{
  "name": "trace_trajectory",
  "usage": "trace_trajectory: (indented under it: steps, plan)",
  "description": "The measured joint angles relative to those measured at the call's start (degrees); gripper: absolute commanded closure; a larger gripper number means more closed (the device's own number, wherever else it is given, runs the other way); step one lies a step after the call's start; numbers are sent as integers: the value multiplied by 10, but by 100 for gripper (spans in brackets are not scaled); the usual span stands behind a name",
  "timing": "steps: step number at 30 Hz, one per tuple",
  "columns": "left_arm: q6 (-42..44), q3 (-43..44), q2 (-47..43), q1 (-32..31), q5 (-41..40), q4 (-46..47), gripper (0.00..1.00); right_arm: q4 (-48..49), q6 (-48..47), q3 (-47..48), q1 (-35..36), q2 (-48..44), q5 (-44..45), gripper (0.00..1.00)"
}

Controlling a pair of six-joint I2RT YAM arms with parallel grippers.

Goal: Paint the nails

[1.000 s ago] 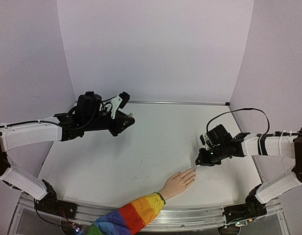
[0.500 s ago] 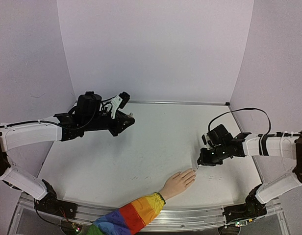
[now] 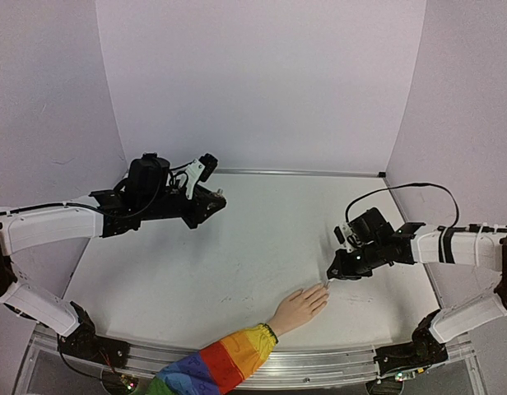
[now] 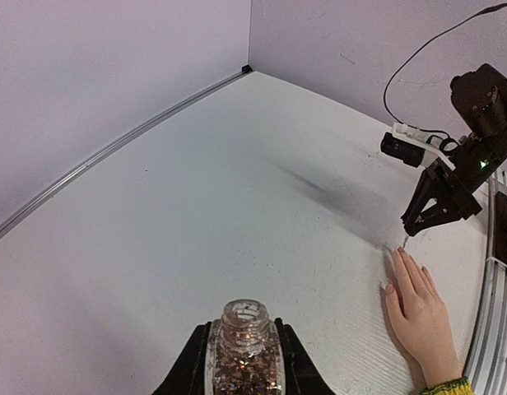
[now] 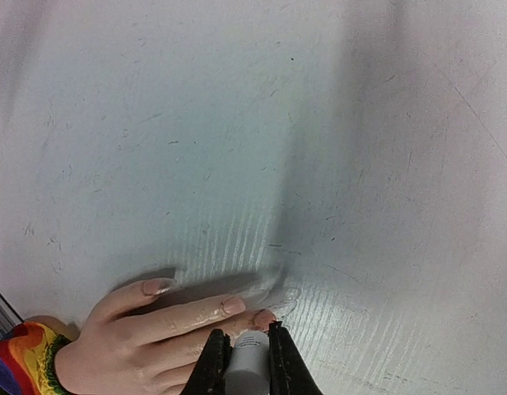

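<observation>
While lilac walls [image 3: 262,82] box in the scuffed white counter [image 3: 237,247], left hand [image 4: 242,366] clamps an uncapped bottle [image 4: 242,329] of brownish glitter, right hand [image 5: 244,337] pinches a white brush stem [image 5: 247,360] over the nails [image 5: 234,305] near the front edge.

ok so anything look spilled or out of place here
Nothing stands out. The open bottle is clamped in the left gripper, with no spill visible on the table. The hand lies flat, and the right gripper holds the brush cap at the nails. Only faint scuffs mark the table.
</observation>
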Motion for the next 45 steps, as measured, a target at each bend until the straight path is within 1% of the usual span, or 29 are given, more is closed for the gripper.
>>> trace_trajectory:
  steps: [6,45]
  plan:
    - [0,0,-1,0,0,0,100,-1,0,0,1,16,0,100]
    - [7,0,-1,1,0,0,100,19,18,0,1,46,31,100]
